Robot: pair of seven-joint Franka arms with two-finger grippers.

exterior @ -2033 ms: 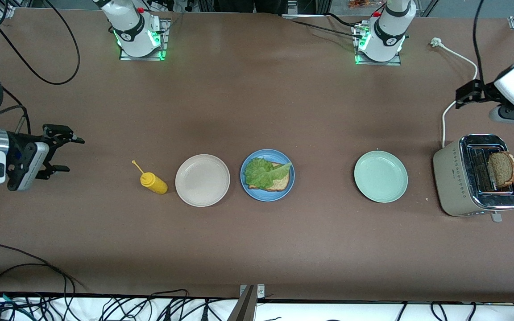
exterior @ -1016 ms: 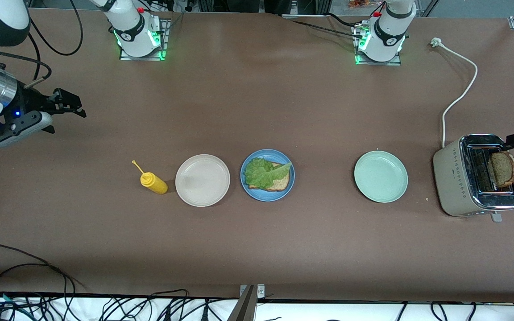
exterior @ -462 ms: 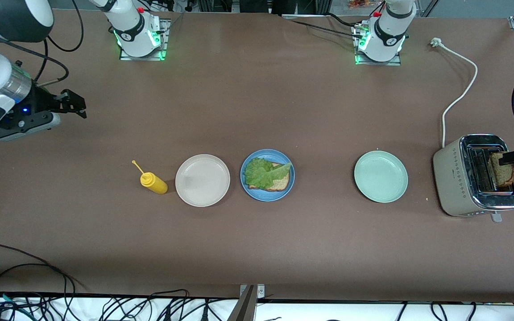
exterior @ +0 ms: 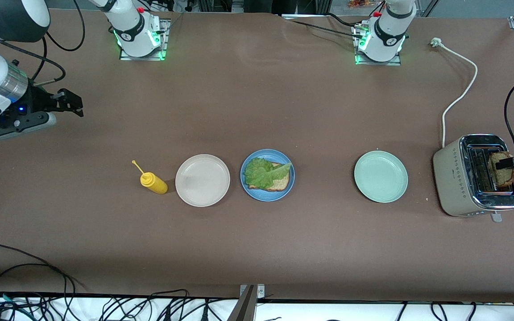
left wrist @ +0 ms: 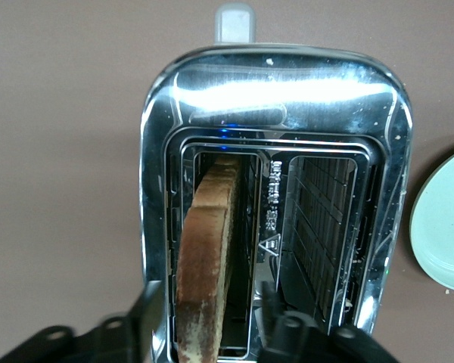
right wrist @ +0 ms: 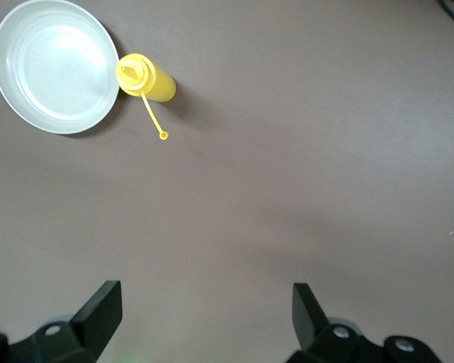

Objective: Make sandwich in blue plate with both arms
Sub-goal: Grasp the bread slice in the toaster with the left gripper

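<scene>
I am looking at a wide bench [exterior: 257,245] covered in matte brown sheeting, with bundles of black cable [exterior: 105,307] along the edge nearest the front camera and the two arm bases lit green at the top of that view.

In a row across the middle sit a yellow plastic squeeze bottle [exterior: 153,183], a round beige plate [exterior: 202,180], the round mid-blue plate [exterior: 283,191] and a round pale green plate [exterior: 380,176]. On the blue plate lies one tan wholegrain bread slice [exterior: 280,183] with a ruffled green lettuce leaf [exterior: 263,174] over most of it.

At the left arm's end stands a beige toaster with a chrome top [exterior: 453,178], its white cord [exterior: 460,96] running toward the bases. The second bread slice [left wrist: 204,265] stands upright in one slot, its brown crust poking out.

The left claw [left wrist: 204,321] is over the toaster with a finger [left wrist: 271,302] on each side of that slice; I read it as closing round the crust, but I cannot tell whether the pads actually touch it.

The right claw [right wrist: 204,310] waits over bare bench toward the right arm's end, fingers spread wide and holding nothing, well apart from the bottle.
</scene>
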